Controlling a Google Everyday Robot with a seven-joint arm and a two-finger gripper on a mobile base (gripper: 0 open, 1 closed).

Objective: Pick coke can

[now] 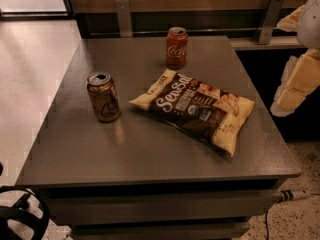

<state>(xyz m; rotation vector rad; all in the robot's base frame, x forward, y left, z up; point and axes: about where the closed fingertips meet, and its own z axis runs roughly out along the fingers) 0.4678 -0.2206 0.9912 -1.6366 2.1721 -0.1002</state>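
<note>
One coke can (176,47) is sitting by the counter's (150,154) far edge, probably light and slick: take mid-body. Gripper (294,90) is hanging off the right edge, wide open.

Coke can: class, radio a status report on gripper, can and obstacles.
Gripper at right edge, beside table, away from coke can. Can upright, far side, untouched. Chip bag just in front.

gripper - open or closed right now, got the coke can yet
gripper: at the right edge of the view, beside the table, apart from the coke can standing near the table's far edge; it is open
</note>
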